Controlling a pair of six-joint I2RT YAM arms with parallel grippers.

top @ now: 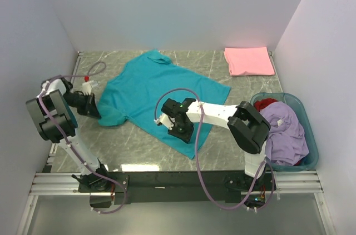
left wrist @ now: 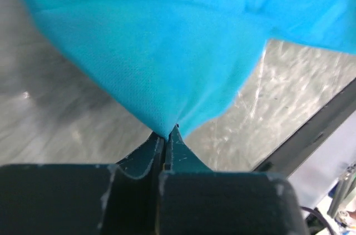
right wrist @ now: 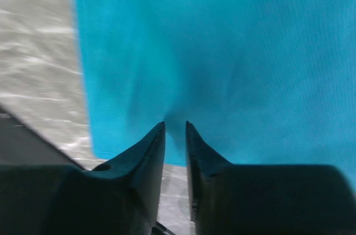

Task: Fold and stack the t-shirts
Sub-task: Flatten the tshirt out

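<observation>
A teal t-shirt [top: 161,93] lies spread flat on the marble table, collar toward the left. My left gripper [top: 99,114] is at its left sleeve; in the left wrist view the gripper [left wrist: 167,134] is shut on a pinch of that teal cloth [left wrist: 167,40], which lifts into a peak. My right gripper [top: 183,133] sits on the shirt's near edge. Seen from the right wrist, its fingertips [right wrist: 160,129] rest on the teal cloth [right wrist: 233,51] a narrow gap apart, with nothing clamped between them. A folded pink t-shirt [top: 248,60] lies at the back right.
A teal plastic basket [top: 312,138] stands at the right edge, holding a crumpled lavender t-shirt [top: 286,129] and a red one [top: 266,103]. White walls close the table on three sides. A black rail [top: 178,179] runs along the near edge.
</observation>
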